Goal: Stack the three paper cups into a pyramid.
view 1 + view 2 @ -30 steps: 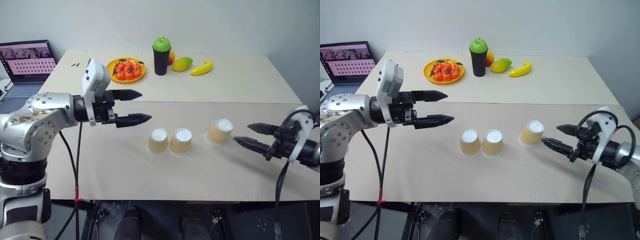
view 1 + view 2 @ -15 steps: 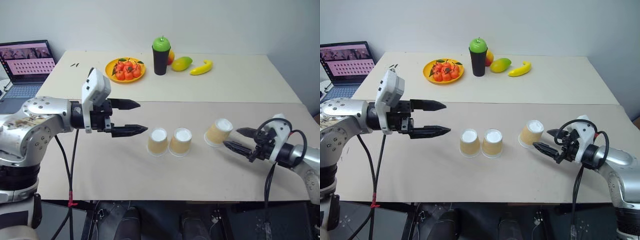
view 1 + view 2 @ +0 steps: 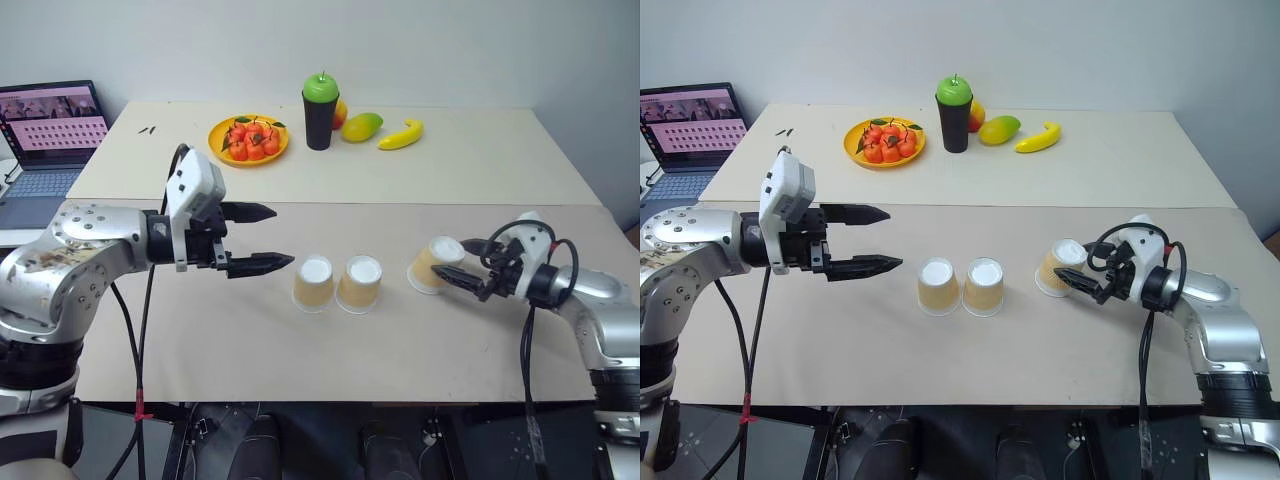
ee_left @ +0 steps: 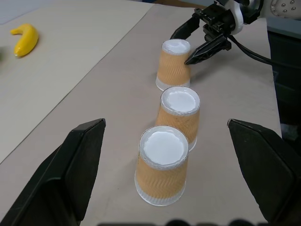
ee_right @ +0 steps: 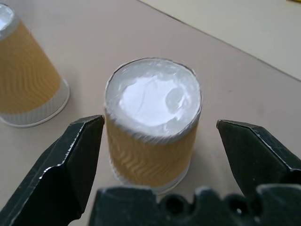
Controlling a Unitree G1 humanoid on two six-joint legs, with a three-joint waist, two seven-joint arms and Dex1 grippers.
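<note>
Beige tabletop [image 3: 300, 340] fills the head view, with a pale wall behind and a laptop [image 3: 50, 125] off its far left corner. Three paper cups sit upside down near the front: a left cup [image 3: 314, 283] and a middle cup [image 3: 360, 284] just beside each other, and a right cup [image 3: 434, 264] set apart from them. The right gripper [image 3: 456, 261] has its fingers spread wide on either side of that right cup, not yet pinching it. The left gripper [image 3: 262, 238] hovers wide open and empty, left of the pair. A plate of oranges [image 3: 247, 140], a black cup [image 3: 320, 112], a mango [image 3: 362, 126] and a banana [image 3: 402, 135] stand well back.

From the left wrist, the three cups run in a line away from the spread fingers, the right gripper [image 4: 188, 44] bracketing the farthest.

From the right wrist, the cup [image 5: 153, 125] stands centred between the two fingers [image 5: 70, 160], gaps on both sides.

A hard squeeze would likely crush the thin wall; an off-centre close could tip the cup or nudge it toward the pair. Open table lies all around, and the front edge is near.
</note>
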